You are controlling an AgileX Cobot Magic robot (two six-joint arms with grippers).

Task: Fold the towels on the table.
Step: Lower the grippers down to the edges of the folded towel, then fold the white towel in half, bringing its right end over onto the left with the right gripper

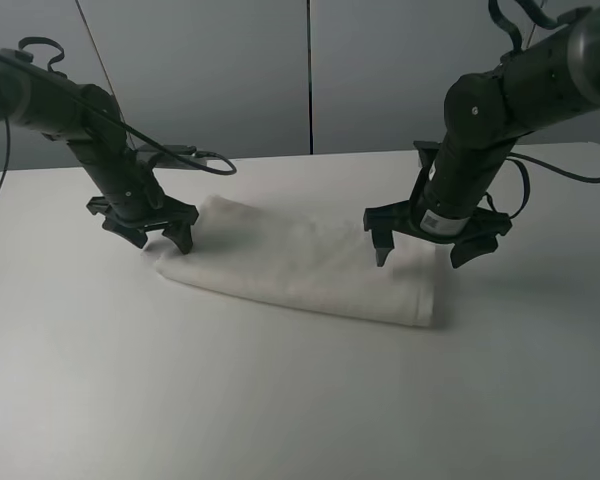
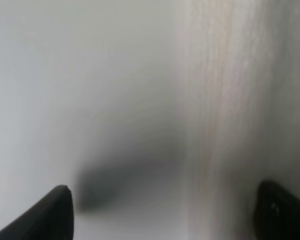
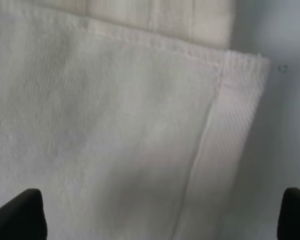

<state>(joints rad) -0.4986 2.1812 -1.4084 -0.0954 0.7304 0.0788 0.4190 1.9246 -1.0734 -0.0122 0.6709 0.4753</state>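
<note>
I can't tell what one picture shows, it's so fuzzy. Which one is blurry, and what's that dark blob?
Left wrist view: badly out of focus, the towel only a pale streak; the dark blob looks like a shadow on the table. Right wrist view: sharper, stitching on the towel's hem shows. Exterior high view: clear, even light, soft shadows beside the towel.

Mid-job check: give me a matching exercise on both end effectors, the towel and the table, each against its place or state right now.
1. left end effector
2. right end effector
3. towel
4. table

A. folded, lying flat
B. open, over the towel corner with the border band
C. white, carries the towel
D. open, straddling towel edge and bare table

Pairs: 1-D, 2-B, 3-A, 4-C
</note>
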